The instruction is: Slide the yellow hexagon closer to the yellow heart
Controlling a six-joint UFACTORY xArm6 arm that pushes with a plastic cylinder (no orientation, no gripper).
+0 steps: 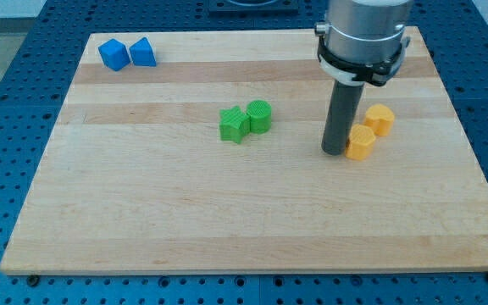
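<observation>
The yellow plastic hexagon block [361, 142] sits at four o'clock on the wooden board [185, 212], our tip [335, 152] touching its nine o'clock side; we push gently toward the yellow heart block [379, 119] at one o'clock; no gripper here

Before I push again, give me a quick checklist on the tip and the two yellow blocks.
1. My tip on the board: ok, down beside the lower yellow block, on its left in the view.
2. Contact with that block: cannot tell, the gap is too fine to see.
3. Which yellow block is hexagon, which heart: ok, the lower is the hexagon, the upper the heart.
4. Distance to the upper yellow block: ok, already near, slightly apart.
5. Green blocks out of the way: ok, off to the view's left.
</observation>
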